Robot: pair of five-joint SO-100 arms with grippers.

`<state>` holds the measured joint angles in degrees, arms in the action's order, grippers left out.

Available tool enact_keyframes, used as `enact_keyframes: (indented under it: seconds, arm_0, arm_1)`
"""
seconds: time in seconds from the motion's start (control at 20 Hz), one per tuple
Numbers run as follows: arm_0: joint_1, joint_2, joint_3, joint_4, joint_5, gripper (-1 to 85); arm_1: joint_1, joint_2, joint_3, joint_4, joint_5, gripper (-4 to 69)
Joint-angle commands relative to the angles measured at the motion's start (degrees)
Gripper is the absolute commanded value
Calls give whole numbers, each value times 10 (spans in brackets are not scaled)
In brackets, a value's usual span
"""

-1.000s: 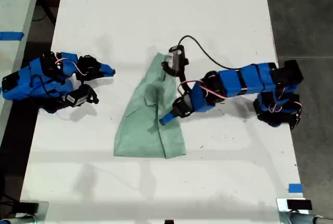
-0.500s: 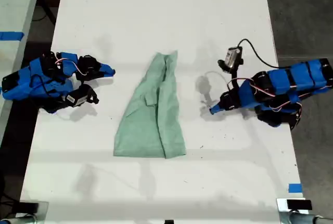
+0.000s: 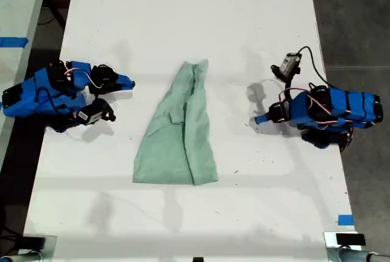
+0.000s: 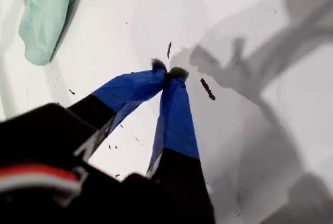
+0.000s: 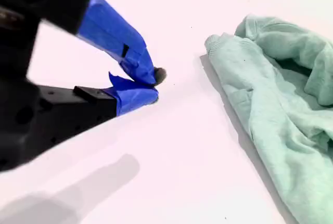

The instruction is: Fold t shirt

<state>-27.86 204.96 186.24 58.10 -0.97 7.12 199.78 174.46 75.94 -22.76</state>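
1. The shirt [image 3: 177, 129] lay folded lengthwise mid-counter [image 3: 183, 18], narrow end toward the far edge in the exterior view.
2. My first claw [image 4: 167, 73] was pressed together, empty, over bare counter near the edge at the exterior view's right [image 3: 258, 119].
3. My second claw [image 5: 154, 84] was closed, empty, beside the shirt, near the opposite edge [image 3: 129, 83].

The t shirt [image 3: 178, 129] is pale mint green, soft and wrinkled, folded lengthwise into a long wedge. It lies flat on the white table [image 3: 183, 18], about midway across it, narrow end toward the table's far edge and broad hem toward the near edge. A raised fold runs along its length.
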Motion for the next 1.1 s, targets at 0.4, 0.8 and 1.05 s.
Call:
enact_keyframes:
  seconds: [0.4,0.8,1.05]
  arm_0:
    - [-3,3,23,2,-11,64]
    - [69,-3,23,3,-6,117]
    - [77,-3,23,3,-6,117]
  arm_1:
    - [2,8,37,2,-11,14]
    - [6,8,37,2,-16,15]
    - [4,8,37,2,-10,15]
